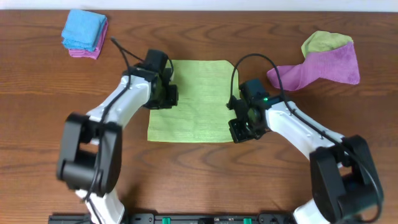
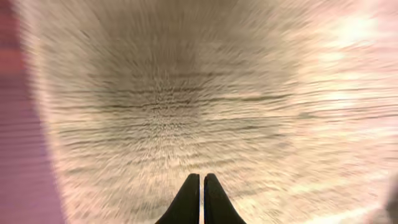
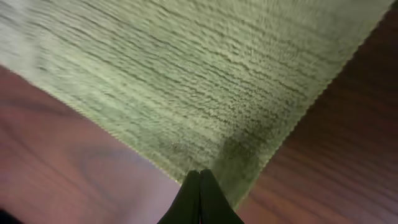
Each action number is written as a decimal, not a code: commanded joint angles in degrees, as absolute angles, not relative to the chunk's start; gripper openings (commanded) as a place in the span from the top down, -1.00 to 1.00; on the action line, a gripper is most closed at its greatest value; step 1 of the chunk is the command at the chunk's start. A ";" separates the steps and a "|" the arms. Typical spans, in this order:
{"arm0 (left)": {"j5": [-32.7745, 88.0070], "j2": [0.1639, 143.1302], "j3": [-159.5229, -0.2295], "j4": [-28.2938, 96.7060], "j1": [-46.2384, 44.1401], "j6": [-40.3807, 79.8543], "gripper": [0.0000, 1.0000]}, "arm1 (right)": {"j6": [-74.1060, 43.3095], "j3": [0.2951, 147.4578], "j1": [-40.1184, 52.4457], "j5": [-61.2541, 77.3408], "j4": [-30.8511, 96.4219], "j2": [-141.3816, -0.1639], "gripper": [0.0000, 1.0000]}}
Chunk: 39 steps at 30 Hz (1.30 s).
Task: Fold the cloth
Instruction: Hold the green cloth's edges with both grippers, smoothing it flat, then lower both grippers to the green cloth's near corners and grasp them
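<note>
The lime-green cloth (image 1: 196,99) lies flat and square on the wooden table in the overhead view. My left gripper (image 1: 169,94) is at the cloth's left edge, near its upper half. In the left wrist view its fingers (image 2: 201,178) are shut, with the blurred cloth (image 2: 186,93) filling the frame very close. My right gripper (image 1: 238,127) is at the cloth's near right corner. In the right wrist view its fingers (image 3: 200,174) are shut at the cloth's edge (image 3: 205,74), right by that corner. No white tag shows.
A folded blue cloth on a pink one (image 1: 85,32) sits at the far left. A purple cloth (image 1: 323,67) lies over a yellower-green cloth (image 1: 323,41) at the far right. Bare wood (image 3: 348,155) borders the cloth's corner.
</note>
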<state>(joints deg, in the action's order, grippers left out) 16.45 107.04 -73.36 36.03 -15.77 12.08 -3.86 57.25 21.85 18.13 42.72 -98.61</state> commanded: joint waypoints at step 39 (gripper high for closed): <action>46.59 88.38 -38.61 27.42 9.21 5.72 -0.91 | -13.26 36.53 3.55 48.10 22.09 -83.70 -0.91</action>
<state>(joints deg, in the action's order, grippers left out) 42.83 86.39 -38.94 28.27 8.95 7.22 -11.51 36.88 3.97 46.52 22.28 -83.24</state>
